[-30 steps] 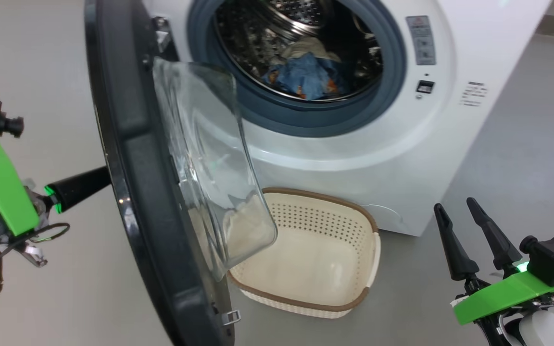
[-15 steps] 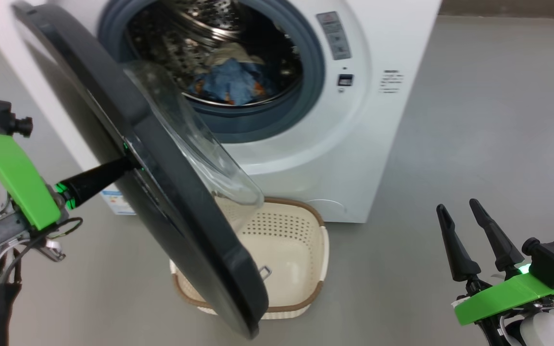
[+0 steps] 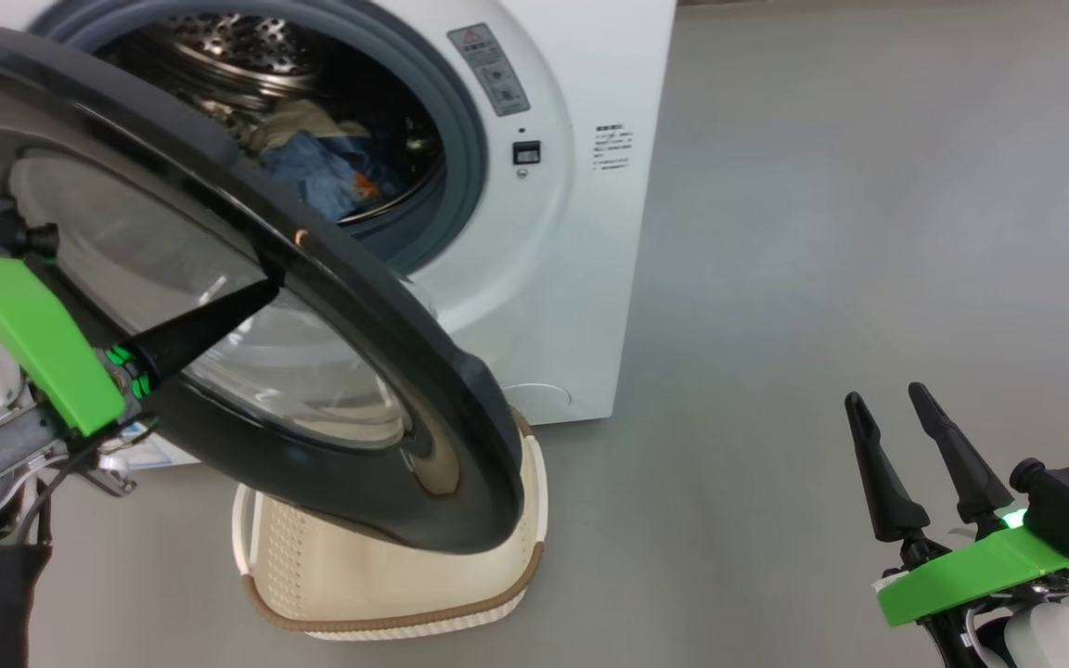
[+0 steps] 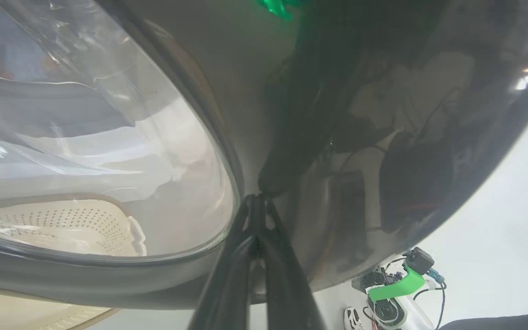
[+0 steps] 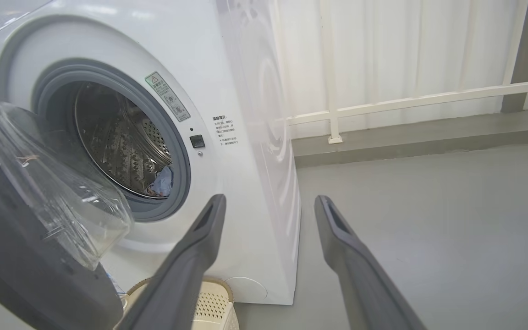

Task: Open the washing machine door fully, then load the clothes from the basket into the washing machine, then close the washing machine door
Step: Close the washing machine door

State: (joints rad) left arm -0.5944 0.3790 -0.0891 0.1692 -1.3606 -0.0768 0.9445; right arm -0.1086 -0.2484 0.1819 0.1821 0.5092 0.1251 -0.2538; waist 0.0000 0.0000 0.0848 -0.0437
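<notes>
Standing at the top of the head view, the white washing machine (image 3: pixel 581 306) has its round mouth uncovered, ringed by a grey-blue rubber seal (image 3: pixel 465 139) around a perforated steel drum (image 3: pixel 219 56). The washing machine door (image 3: pixel 460 408) hangs partly swung across that mouth, its glossy black rim and clear glass bowl facing the camera and overlapping the top of the basket (image 3: pixel 386 603), which sits on the grey floor (image 3: pixel 822 232) just in front of the machine. The basket is cream with a brown rim and perforated sides. The clothes (image 3: pixel 321 172), blue with a spot of orange and a cream piece above, lie inside the drum.

The left wrist view alone gives the door's outer face close up: the black rim mirrors the robot's dark arm, and the basket's perforated wall shows through the glass bowl (image 4: pixel 99 151). The right wrist view alone shows the machine's white side panel, a pale curtain (image 5: pixel 406 50) and a white rail (image 5: pixel 429 98) beyond, and the glass bowl from its inner side.

The left gripper (image 3: pixel 270 286) has its two fingers pressed together, tips touching the door's rim beside the glass. The right gripper (image 3: pixel 887 401) hangs low at the right, well apart from the machine, fingers spread and holding nothing.
</notes>
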